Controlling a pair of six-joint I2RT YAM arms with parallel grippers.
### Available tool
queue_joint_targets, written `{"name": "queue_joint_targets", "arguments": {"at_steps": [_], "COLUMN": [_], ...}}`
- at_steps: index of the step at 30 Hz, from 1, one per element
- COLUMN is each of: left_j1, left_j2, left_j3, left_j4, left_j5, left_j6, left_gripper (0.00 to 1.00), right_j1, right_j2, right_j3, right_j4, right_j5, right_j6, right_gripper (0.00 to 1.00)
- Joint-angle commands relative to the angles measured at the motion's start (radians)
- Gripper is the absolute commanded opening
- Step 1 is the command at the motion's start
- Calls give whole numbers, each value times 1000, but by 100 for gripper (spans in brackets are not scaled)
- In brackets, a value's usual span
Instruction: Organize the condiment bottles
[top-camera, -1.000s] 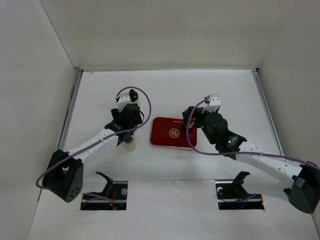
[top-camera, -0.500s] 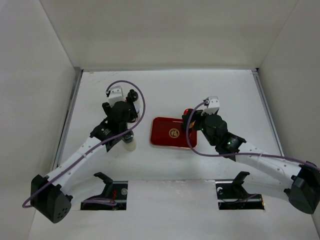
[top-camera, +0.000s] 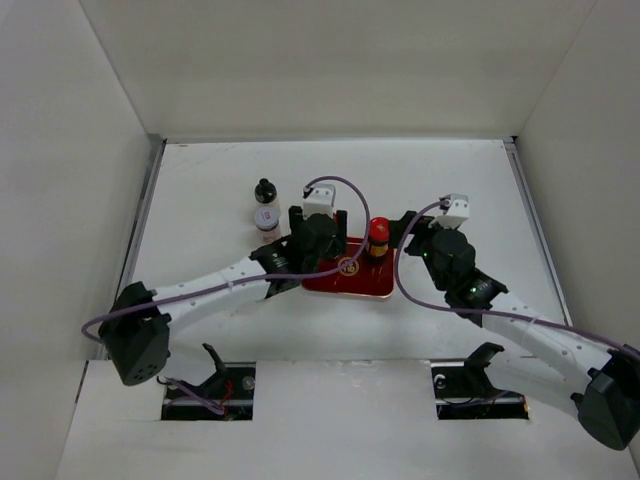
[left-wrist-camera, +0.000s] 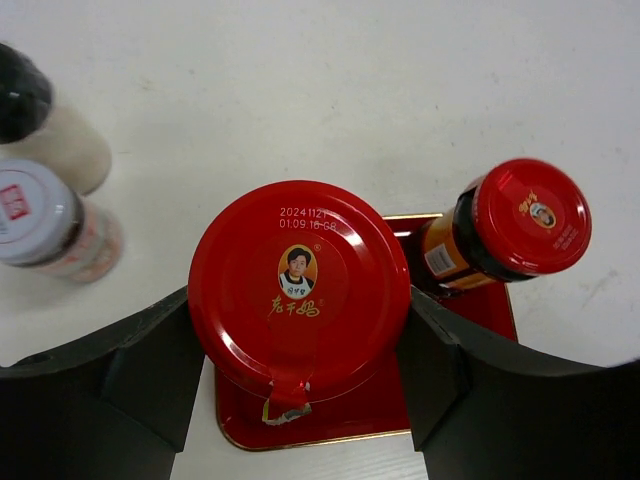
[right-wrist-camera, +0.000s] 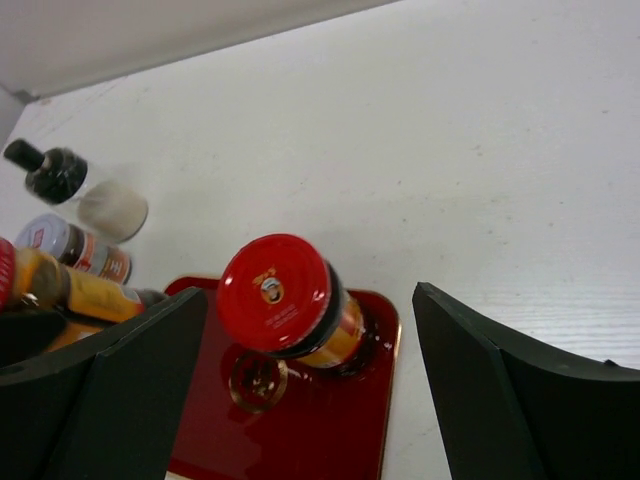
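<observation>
My left jaws clamp a red-capped bottle (left-wrist-camera: 298, 285) above the red tray (top-camera: 375, 283). My right jaws stand released; a second bottle (right-wrist-camera: 285, 298) stands upright on the tray just ahead of them, untouched, with an amber body and a red cap.

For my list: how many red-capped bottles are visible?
2. The narrower bottle stands on the red tray; the left gripper holds the wide-lidded bottle over it. More may be hidden.
</observation>
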Motion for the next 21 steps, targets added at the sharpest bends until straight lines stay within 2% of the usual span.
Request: {"name": "queue_joint_targets", "arguments": {"at_steps": [1,7,15,18,21], "left_j1": [-7,-10,-7,-10,-18], "left_j2": [23,153,243,267,281], "left_j3": [69,85,100,106,111], "left_j4": [245,342,379,380,384], "left_j5": [9,57,78,74,68], "left_j6": [-5,-2,-5,-5,-3], "left_gripper": [34,35,37,41,53], "right_j1": [-42,-65,-80,-77,-76], "right_j2": [-23,-11,-10,-8,-8], "right_j3": [-16,-24,-32,-32,-30], "right_j4": [42,39,39,39,41], "right_j5": [10,15,6,3,-2], "right_j6": [53,76,87,85,84], "right_gripper": [91,95,100,100,100]}}
